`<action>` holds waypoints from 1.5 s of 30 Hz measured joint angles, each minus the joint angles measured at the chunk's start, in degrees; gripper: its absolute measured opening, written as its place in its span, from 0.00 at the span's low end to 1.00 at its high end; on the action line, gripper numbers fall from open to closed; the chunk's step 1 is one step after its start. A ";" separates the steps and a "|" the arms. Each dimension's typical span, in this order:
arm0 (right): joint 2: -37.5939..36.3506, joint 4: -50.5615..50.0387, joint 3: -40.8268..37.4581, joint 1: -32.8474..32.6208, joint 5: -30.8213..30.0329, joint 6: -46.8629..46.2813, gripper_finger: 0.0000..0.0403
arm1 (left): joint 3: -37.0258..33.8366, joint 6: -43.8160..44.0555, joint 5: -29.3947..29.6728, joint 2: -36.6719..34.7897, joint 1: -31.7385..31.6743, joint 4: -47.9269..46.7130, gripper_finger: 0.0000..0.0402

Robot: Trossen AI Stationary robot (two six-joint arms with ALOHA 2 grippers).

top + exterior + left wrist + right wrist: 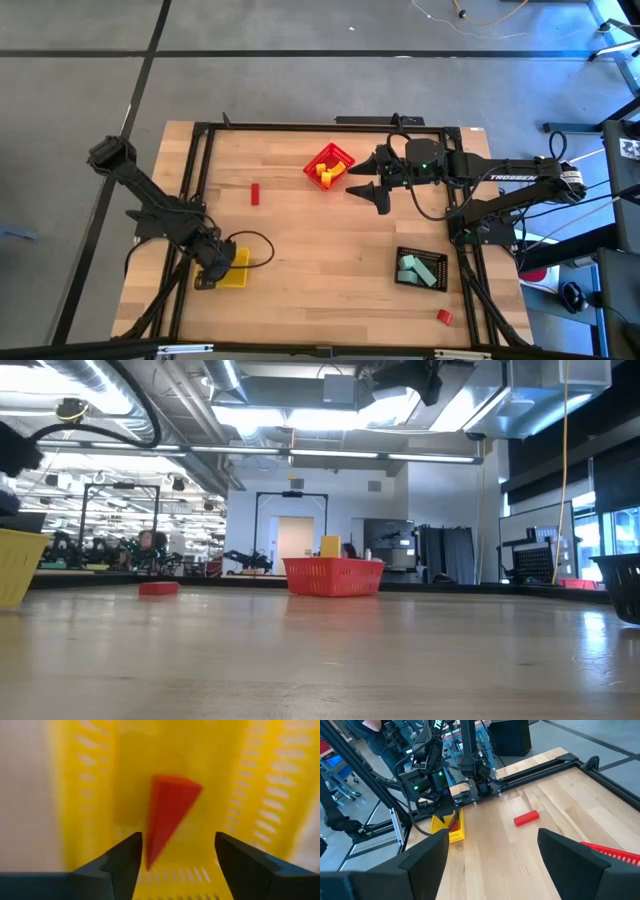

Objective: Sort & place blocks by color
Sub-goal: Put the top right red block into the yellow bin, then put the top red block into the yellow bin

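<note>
My left gripper (212, 262) points down into the yellow bin (238, 270) at the table's near left, open. A red wedge block (167, 815) shows blurred between its fingers (125, 862) over the bin's floor, its narrow tip close to one finger. My right gripper (375, 190) hangs open above the table beside the red bin (329, 162), which holds yellow blocks (325, 176). The black bin (421, 268) holds mint green blocks (410, 268). A red brick (255, 193) lies on the table at centre left, another red block (444, 316) at the near right.
A black metal frame (300, 127) runs around the wooden table top. Bare wood lies between the three bins, in the middle and along the near edge. A cable (262, 245) loops from the left arm over the table beside the yellow bin.
</note>
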State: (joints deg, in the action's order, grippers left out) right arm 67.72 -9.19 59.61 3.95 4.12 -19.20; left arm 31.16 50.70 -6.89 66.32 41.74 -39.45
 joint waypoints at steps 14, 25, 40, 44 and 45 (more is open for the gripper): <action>0.00 0.02 0.00 0.00 -1.51 -0.98 0.76 | 16.08 2.77 13.78 -10.17 -7.20 -7.46 0.61; 0.00 0.04 0.00 0.01 -2.41 -4.33 0.76 | 7.54 26.23 35.94 -10.10 -30.28 -8.29 0.62; 0.02 0.00 0.00 0.01 -5.18 -4.26 0.76 | -5.56 31.16 35.22 -3.96 -45.65 14.80 0.62; 0.04 -0.07 0.00 0.02 -5.53 -4.18 0.76 | -4.29 29.52 35.00 0.59 -47.44 14.64 0.62; 0.04 -0.07 0.00 0.02 -5.55 -4.16 0.76 | -3.95 29.51 34.68 1.93 -47.77 14.63 0.62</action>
State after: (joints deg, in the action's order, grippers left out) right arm 67.77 -9.26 59.61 3.97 -1.43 -23.36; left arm 27.21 80.20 27.79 68.26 -6.03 -24.82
